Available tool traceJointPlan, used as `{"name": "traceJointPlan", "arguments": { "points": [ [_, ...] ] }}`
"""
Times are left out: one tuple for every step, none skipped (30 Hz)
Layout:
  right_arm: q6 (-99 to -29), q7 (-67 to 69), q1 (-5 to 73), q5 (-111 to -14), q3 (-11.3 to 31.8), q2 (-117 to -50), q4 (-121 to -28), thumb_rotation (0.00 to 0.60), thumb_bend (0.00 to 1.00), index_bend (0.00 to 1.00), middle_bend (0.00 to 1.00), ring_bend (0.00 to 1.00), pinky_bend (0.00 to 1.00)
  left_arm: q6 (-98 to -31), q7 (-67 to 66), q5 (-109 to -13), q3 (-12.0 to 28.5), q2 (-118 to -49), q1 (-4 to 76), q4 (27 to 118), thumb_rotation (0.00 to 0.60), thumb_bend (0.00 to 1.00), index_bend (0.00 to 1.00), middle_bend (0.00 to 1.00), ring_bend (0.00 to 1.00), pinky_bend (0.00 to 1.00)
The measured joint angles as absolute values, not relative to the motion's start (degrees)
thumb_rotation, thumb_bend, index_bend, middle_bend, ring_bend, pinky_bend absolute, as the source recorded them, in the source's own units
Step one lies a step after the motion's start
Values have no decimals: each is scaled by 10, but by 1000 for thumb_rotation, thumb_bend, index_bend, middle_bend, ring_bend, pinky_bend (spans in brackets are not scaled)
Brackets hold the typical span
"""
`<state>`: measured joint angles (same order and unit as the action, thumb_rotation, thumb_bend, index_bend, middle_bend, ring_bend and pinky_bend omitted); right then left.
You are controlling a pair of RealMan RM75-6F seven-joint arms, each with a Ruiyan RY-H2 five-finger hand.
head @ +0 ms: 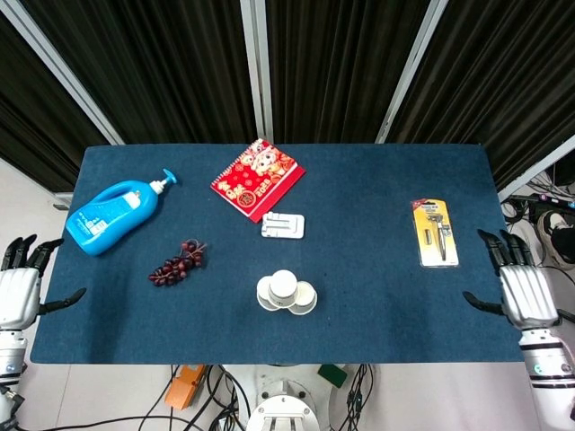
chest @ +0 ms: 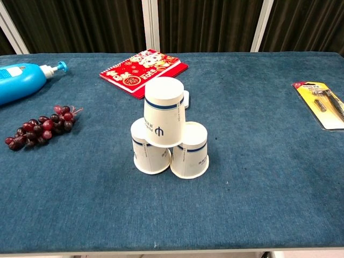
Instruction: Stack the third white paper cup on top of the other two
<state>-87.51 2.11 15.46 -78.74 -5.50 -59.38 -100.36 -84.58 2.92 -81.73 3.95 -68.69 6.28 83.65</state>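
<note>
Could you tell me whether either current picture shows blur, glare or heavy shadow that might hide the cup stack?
Chest view: sharp, evenly lit; the top cup and two lower cups cast only faint shadows on the table. Head view: also sharp; the stack is small, seen from above; slight shine on the razor pack.
</note>
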Motion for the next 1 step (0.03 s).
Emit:
{"name": "traceJointPlan", "arguments": {
  "points": [
    [-877, 30, 147, -790, -56, -594, -994, 600, 250, 40, 167, 19, 79, -844, 28, -818, 37, -685, 62, 840, 505, 142, 166, 206, 51, 21]
  ]
}}
